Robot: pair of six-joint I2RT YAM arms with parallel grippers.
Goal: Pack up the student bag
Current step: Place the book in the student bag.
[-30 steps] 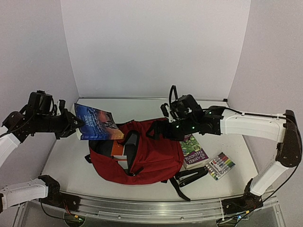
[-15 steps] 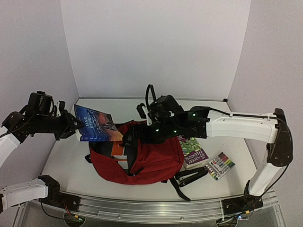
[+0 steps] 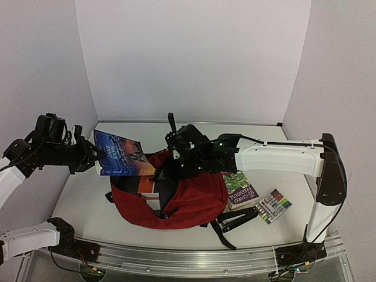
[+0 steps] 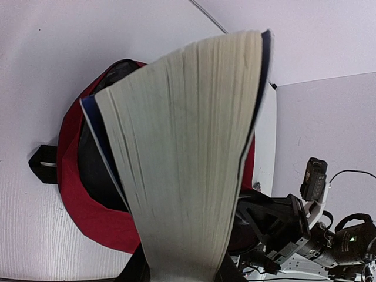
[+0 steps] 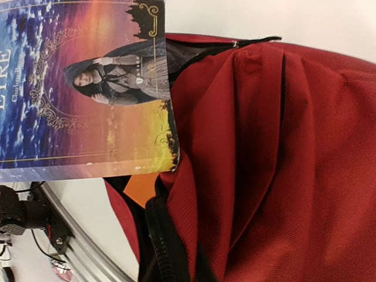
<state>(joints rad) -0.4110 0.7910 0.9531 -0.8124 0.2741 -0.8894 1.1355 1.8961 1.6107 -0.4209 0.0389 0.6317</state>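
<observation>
Student bag [image 3: 194,200], large dark red fabric backpack, lies centre of white table [image 3: 79,202], mouth facing left. My right gripper [image 3: 168,170] clenched at mouth rim; fabric caught or not, can't tell. Beyond, left gripper [image 3: 92,157] grasps thick blue paperback book [image 3: 120,154] at opening. Risk, I judge: fabric slips free, mouth sags, book corner jams against rim.

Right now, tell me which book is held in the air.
The blue book, clamped by the left gripper; the green book lies flat on the table.
</observation>
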